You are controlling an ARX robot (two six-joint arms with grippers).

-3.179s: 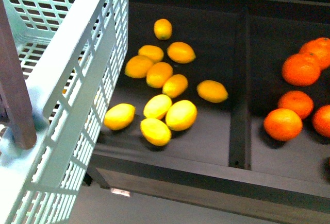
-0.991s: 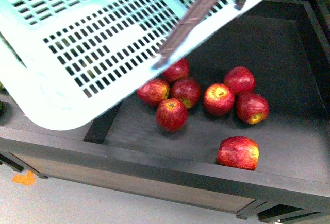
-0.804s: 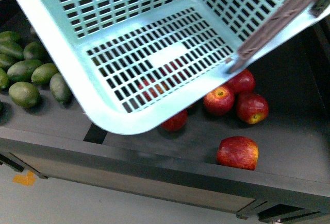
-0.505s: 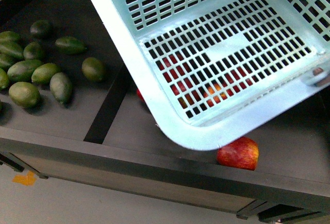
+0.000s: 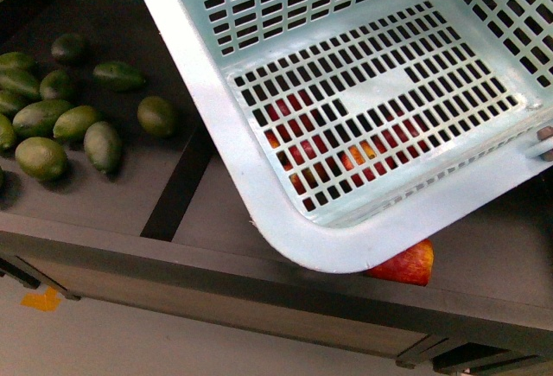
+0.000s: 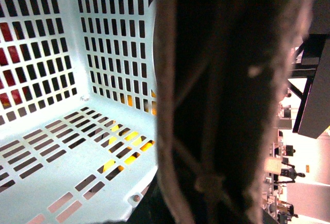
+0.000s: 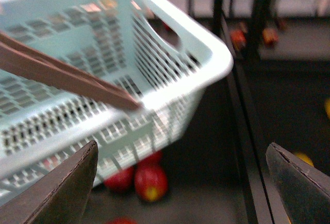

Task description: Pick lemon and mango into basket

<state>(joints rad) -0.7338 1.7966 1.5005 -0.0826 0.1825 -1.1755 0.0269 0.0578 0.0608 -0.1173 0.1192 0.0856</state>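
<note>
Left wrist view: the brown handle point(image 6: 227, 100) sits right up against the camera, blurred, and fills a broad band right of centre. No fingers of the left gripper show there, so we cannot tell whether it is clamped on the handle or not.

Right gripper point(image 7: 183, 193): both fingers point(image 7: 67, 188) show at the lower corners of its view. They are spread wide with nothing between them, and it is apart from the basket.

The basket point(image 5: 389, 238) is tilted and hangs over the front of the shelf. It takes up the upper right of the front view, with its near corner over the shelf's front edge point(image 5: 259, 294). We see no fruit on its slotted floor.

Red apples point(image 7: 149, 180) lie on the shelf below the basket, and from the front they are visible only through the floor slots. One more apple point(image 5: 404, 264) pokes out from under the near rim, half hidden.

Yellow shows through the slots point(image 6: 124, 147) in the left wrist view, and a yellow blob point(image 7: 304, 158) lies off to the side in the right wrist view. Both are too blurred for us to say lemon, mango or other.

A dark divider point(image 5: 177, 190) separates the apple bay from the next bay to the left. There green oval fruits point(image 5: 41, 158) lie loose, well apart from the basket.

An orange mark point(image 5: 41, 300) is on the floor below the shelf.
</note>
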